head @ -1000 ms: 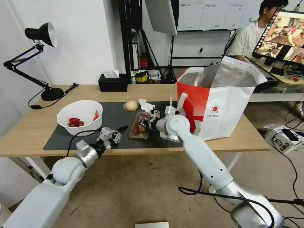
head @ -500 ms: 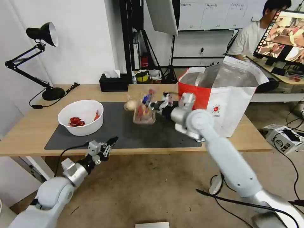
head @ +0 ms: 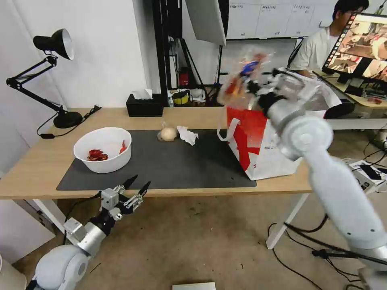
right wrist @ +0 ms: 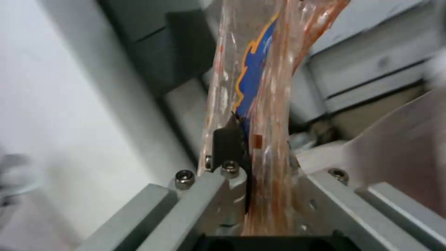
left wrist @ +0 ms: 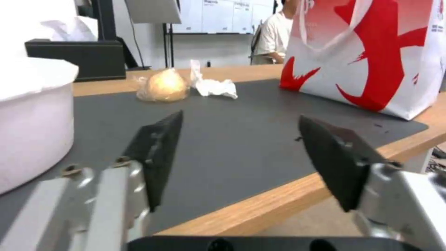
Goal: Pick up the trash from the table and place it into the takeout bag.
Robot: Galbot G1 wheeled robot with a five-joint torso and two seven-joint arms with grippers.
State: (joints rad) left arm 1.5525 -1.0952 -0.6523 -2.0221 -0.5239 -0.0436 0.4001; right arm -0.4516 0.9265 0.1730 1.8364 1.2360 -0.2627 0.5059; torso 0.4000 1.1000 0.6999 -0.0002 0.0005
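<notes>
nearest the robot, the left gripper [head: 136, 186] hangs in front of the table [head: 36, 169] edge, farther back than a second ago, when it reached over the dark grey mat [head: 169, 161]; its black fingers [left wrist: 155, 153] stand wide apart with nothing between them. on the mat the white bowl [head: 102, 149] with red scraps sits where it was, and farther back the beige round lump [head: 167, 133] and the crumpled white tissue [head: 187, 135] lie just beside each other, unmoved. the spot on the mat where the clear plastic bag [head: 242, 78] lay a second ago is bare: the right gripper [head: 258, 86] has carried it up from the mat and now holds it in the air above the open top of the takeout bag [head: 262, 141], with the black fingers [right wrist: 228, 143] pinched narrow on the plastic bag's thin edge, a blue and orange patch showing through the plastic. the takeout bag stands at the right end of the table, its red side panel facing the mat. at the back of the light-wood tabletop sit a black tissue box [head: 144, 105] and a black desk lamp [head: 48, 76], with white wall and a dark stand behind.
</notes>
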